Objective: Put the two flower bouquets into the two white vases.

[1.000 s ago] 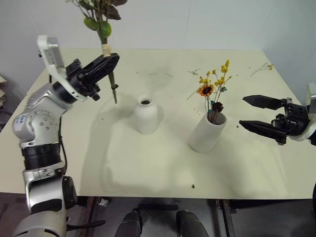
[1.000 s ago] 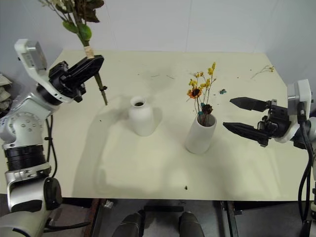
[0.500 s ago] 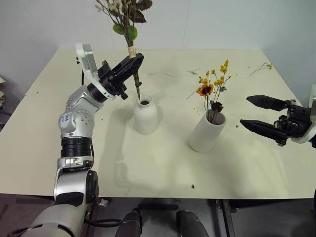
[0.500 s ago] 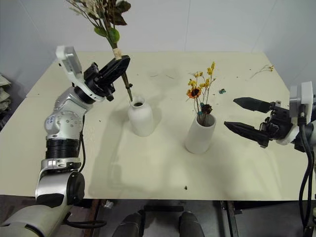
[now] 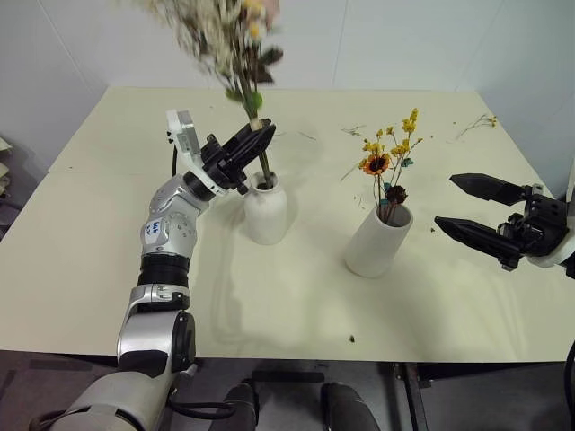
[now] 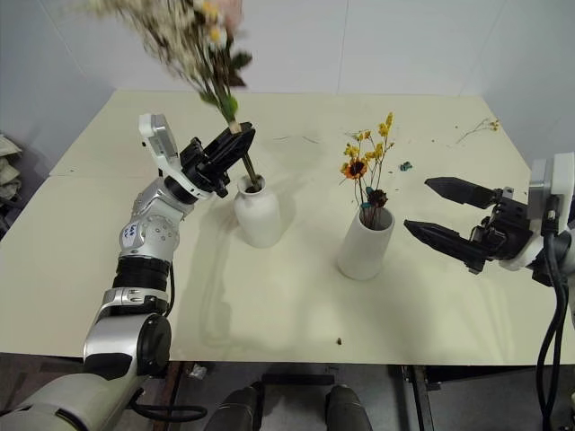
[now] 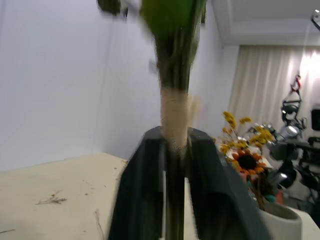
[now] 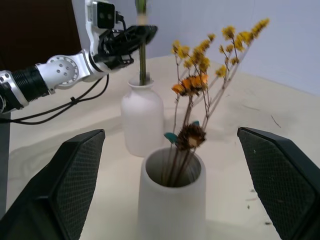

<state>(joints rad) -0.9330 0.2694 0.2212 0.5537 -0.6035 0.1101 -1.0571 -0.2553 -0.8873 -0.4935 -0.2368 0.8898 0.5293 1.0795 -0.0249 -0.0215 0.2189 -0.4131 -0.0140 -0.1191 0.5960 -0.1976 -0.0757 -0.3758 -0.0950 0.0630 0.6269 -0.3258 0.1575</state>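
Note:
The bushy cream and green bouquet [image 5: 225, 36] leans up and to the left, its thick stem end resting in the mouth of the short rounded white vase [image 5: 267, 214]. My left gripper [image 5: 262, 142] sits just above that vase. Its fingers [image 7: 145, 190] stand slightly apart on either side of the taped stem, with a thin slit of light beside one. The yellow-orange bouquet [image 5: 391, 157] stands in the taller white cylinder vase [image 5: 377, 241]. To the right of that vase, my right gripper [image 5: 446, 200] hovers wide open and holds nothing.
Loose dried twigs lie at the table's far right [image 5: 481, 121] and behind the tall vase [image 5: 355, 132]. A small dark speck [image 5: 351, 338] sits near the front edge. The cream table [image 5: 269, 305] is bare in front of both vases.
My left arm carried the bushy bouquet right and down, and its stem end has gone into the short vase's mouth. The flower head now swings, blurred. The right gripper stayed put.

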